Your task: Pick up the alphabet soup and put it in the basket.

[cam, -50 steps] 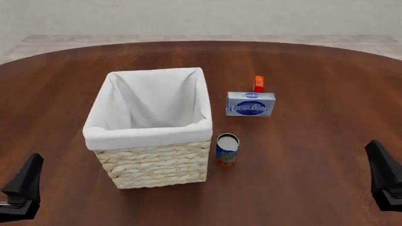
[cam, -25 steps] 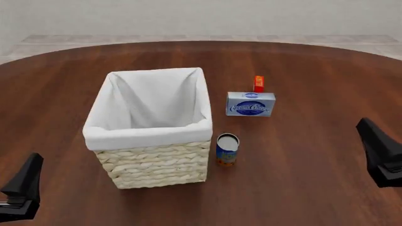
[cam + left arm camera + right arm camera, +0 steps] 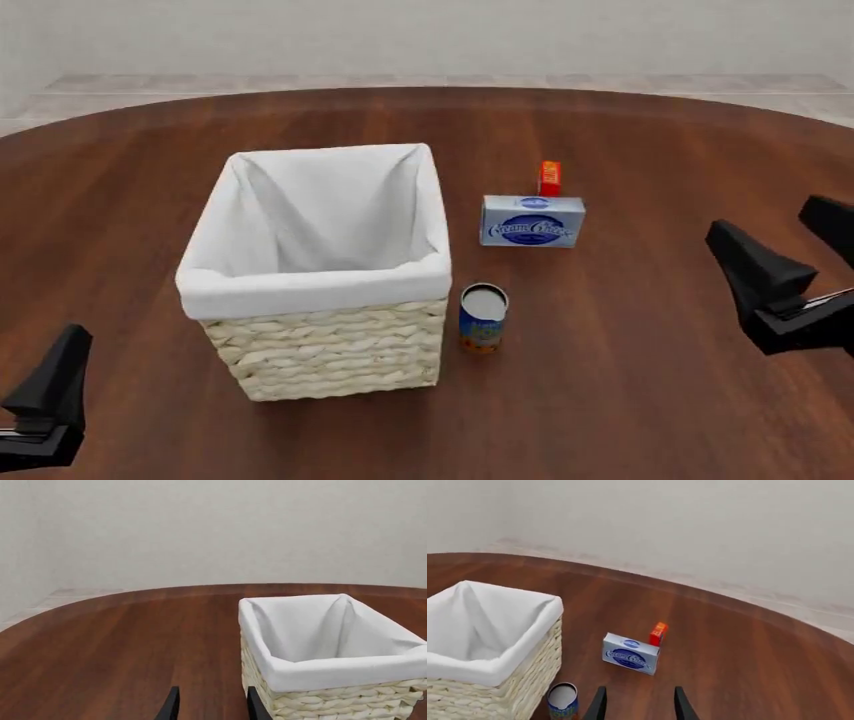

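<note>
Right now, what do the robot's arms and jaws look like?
Both are plain matte black with no markings, stickers or cables showing. In the front view the left gripper is a dark angular wedge narrowing to a point, and the right gripper is a blocky black shape with a similar pointed tip. Each wrist view shows two thin, flat black fingers with a gap between them.

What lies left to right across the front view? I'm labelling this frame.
Left gripper → cream wicker basket with white cloth lining → blue-and-orange alphabet soup can → blue-white cream cheese box → right gripper.
</note>
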Motion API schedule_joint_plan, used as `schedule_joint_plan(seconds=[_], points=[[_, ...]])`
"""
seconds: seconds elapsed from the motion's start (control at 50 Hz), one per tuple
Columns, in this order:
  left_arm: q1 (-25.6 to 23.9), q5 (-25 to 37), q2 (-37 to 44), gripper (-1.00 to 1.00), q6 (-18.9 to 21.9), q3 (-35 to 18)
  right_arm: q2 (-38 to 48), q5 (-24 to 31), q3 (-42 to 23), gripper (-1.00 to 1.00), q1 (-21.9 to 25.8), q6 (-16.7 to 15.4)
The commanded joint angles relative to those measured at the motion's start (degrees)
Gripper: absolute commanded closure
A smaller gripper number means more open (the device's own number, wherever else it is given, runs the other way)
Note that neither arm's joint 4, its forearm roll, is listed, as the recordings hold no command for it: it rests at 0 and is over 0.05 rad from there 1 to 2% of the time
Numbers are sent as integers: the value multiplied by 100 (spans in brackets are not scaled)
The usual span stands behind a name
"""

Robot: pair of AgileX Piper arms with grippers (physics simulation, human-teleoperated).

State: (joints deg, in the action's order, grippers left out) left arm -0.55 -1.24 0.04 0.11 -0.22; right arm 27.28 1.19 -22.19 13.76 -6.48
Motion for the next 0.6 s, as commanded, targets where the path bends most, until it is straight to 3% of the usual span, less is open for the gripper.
schedule_joint_plan(seconds=[0.02,0.46,0.6], points=[[5,-1,0,-100,9,0,449,25,-315,-100,232,-172],[21,21,1,-100,-56,0,1582,0,-928,-100,272,-714],[42,16,1,-100,-64,0,1916,86,-1105,-100,453,-575]])
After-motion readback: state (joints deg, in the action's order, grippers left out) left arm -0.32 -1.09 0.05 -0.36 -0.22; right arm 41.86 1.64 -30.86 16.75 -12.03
